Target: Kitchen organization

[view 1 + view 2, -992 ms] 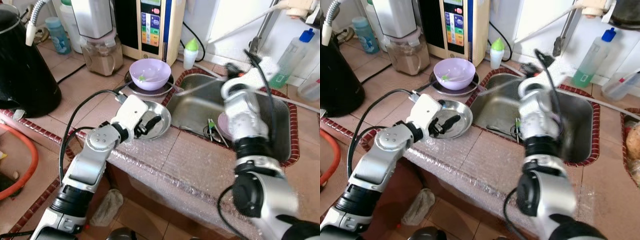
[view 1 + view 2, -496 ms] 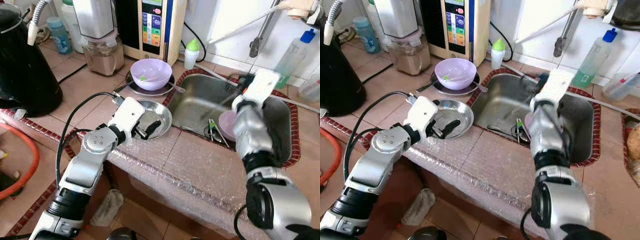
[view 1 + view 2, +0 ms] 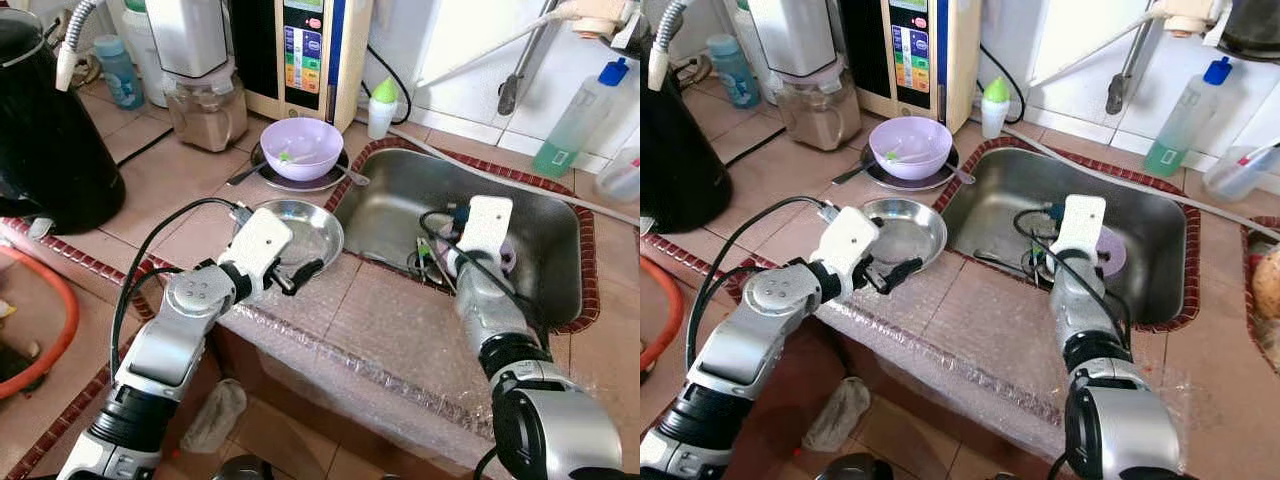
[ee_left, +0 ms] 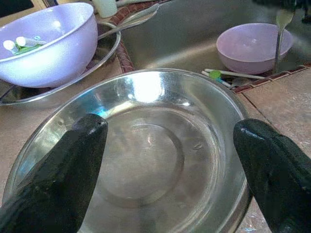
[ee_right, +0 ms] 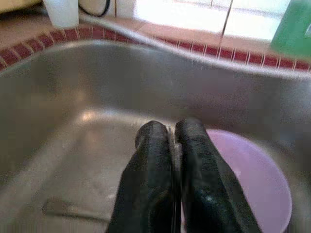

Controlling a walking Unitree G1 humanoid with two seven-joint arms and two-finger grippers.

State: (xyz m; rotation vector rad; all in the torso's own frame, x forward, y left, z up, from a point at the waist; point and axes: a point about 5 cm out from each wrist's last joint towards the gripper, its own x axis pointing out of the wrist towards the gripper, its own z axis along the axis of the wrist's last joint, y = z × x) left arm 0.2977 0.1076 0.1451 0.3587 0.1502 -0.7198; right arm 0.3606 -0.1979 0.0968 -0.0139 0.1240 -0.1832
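Reaching into the steel sink (image 3: 395, 205), our right gripper (image 5: 177, 138) hangs fingers pressed together just before a lilac bowl (image 5: 252, 179); our left gripper (image 4: 170, 160), fingers spread wide, flanks an empty steel dish (image 4: 146, 145).

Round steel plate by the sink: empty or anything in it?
Empty. The left wrist view shows the round steel plate with a bare, shiny inside, nothing lying in it. The left gripper hovers over it, jaws open.
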